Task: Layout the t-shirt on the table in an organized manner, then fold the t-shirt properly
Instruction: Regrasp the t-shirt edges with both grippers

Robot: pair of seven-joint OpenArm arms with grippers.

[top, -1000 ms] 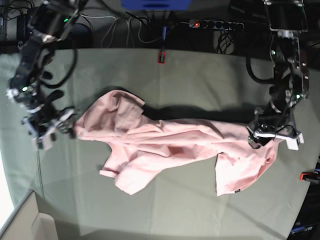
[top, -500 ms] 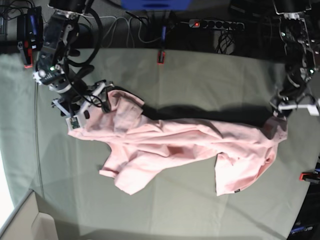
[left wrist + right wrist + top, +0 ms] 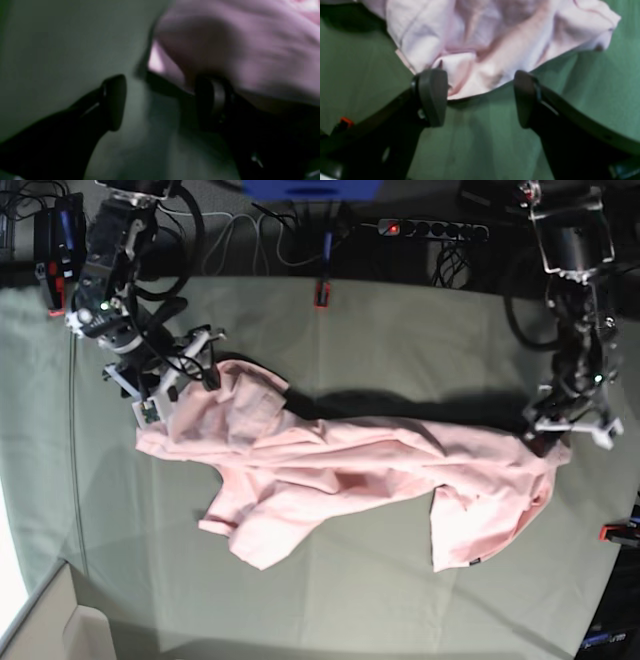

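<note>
Black arms (image 3: 112,275), rounded black pincer pads (image 3: 432,96)

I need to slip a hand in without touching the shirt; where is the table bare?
Bare table lies between the t-shirt and the far clamp edge, and along the near edge below it. Crowded at both shirt ends, where the left gripper and right gripper sit.

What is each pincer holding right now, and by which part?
Nothing. Both the right pincer and the left pincer stand open at opposite edges of the t-shirt, with no fabric clamped.
</note>
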